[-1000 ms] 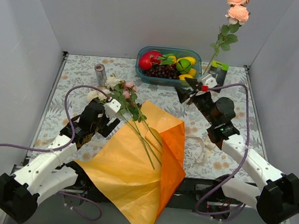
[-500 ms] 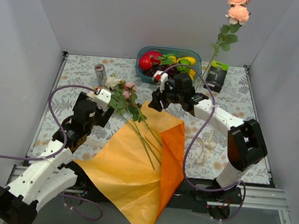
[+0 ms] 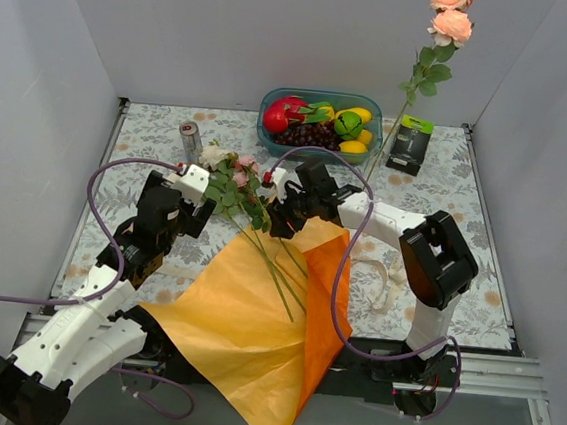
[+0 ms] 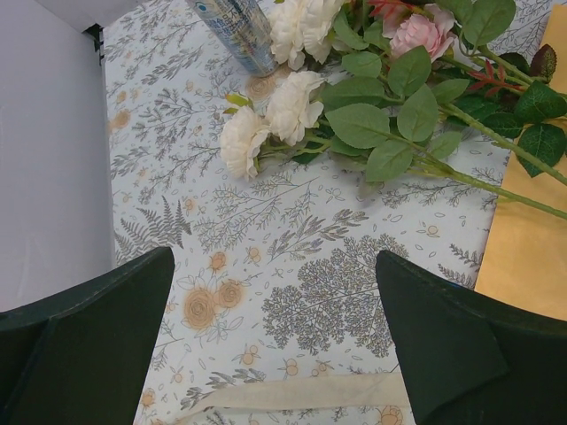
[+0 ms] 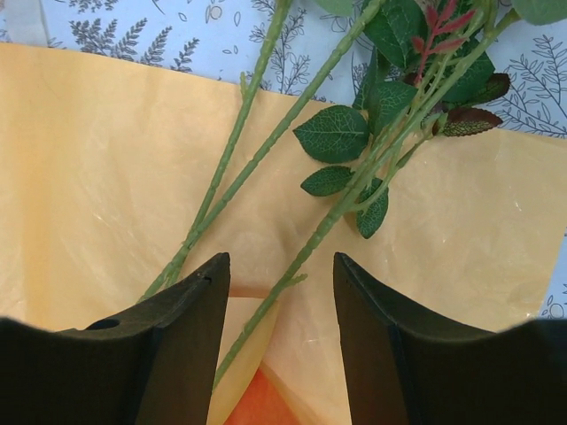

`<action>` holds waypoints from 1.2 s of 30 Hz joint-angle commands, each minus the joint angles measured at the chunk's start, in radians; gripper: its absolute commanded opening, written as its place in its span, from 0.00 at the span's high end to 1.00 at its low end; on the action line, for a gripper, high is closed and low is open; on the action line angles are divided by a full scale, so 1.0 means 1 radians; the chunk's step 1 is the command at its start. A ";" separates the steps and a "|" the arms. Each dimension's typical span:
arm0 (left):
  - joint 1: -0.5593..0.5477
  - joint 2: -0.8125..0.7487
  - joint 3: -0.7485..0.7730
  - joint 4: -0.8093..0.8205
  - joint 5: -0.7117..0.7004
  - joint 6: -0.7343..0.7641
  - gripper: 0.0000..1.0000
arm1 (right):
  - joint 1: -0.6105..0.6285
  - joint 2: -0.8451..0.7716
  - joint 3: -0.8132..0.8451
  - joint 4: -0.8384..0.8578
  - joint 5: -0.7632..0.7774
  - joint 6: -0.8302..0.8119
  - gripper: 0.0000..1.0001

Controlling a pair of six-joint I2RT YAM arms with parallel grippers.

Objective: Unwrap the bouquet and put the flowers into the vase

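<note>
The orange wrapping paper (image 3: 242, 329) lies opened flat, with several flowers (image 3: 232, 175) resting on it, heads on the tablecloth at upper left. My right gripper (image 3: 278, 214) is open just over the paper (image 5: 106, 168). One green stem (image 5: 266, 310) runs between its fingers (image 5: 282, 258) without being pinched. My left gripper (image 3: 192, 180) hangs wide open (image 4: 275, 258) over bare cloth, just short of the cream roses (image 4: 292, 102). Two peach roses (image 3: 450, 23) stand upright at the back right, their stem dropping into the barely visible vase (image 3: 377, 161).
A blue tub of fruit (image 3: 322, 121) sits at the back, a silver can (image 3: 190, 141) to its left and a black-and-green box (image 3: 409, 144) to its right. Cream ribbon lies loose (image 3: 388, 278), also below my left fingers (image 4: 301, 390). White walls enclose three sides.
My right arm swung left from the vase to the stems on the paper, its jaws narrowing slightly. My left gripper crept toward the flower heads, still wide open.
</note>
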 commanded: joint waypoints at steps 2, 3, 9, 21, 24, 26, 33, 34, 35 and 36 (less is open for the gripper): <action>0.007 -0.018 0.036 -0.009 -0.014 -0.009 0.02 | 0.009 0.024 0.004 0.072 0.068 0.012 0.45; 0.006 -0.018 0.038 -0.011 -0.013 -0.008 0.02 | 0.009 0.035 0.004 0.082 0.076 0.015 0.46; 0.006 -0.019 0.050 -0.011 -0.017 0.002 0.02 | 0.016 0.113 0.033 0.095 0.070 0.041 0.47; 0.007 -0.028 0.048 -0.017 -0.019 0.011 0.02 | 0.030 0.116 0.010 0.128 0.122 0.076 0.80; 0.006 -0.027 0.050 -0.017 -0.019 0.008 0.02 | 0.033 0.051 0.000 0.151 0.148 0.079 0.94; 0.006 -0.028 0.053 -0.020 -0.019 0.006 0.02 | 0.038 0.008 -0.008 0.202 0.166 0.085 0.99; 0.007 -0.028 0.067 -0.025 -0.017 0.005 0.02 | 0.036 -0.129 0.045 0.309 0.194 0.125 0.99; 0.007 -0.030 0.070 -0.026 -0.017 0.008 0.02 | 0.036 -0.137 0.070 0.316 0.205 0.141 0.99; 0.007 -0.031 0.070 -0.026 -0.020 0.011 0.02 | 0.036 -0.144 0.084 0.337 0.208 0.151 0.99; 0.006 -0.033 0.070 -0.026 -0.022 0.012 0.02 | 0.036 -0.166 0.092 0.354 0.209 0.179 0.99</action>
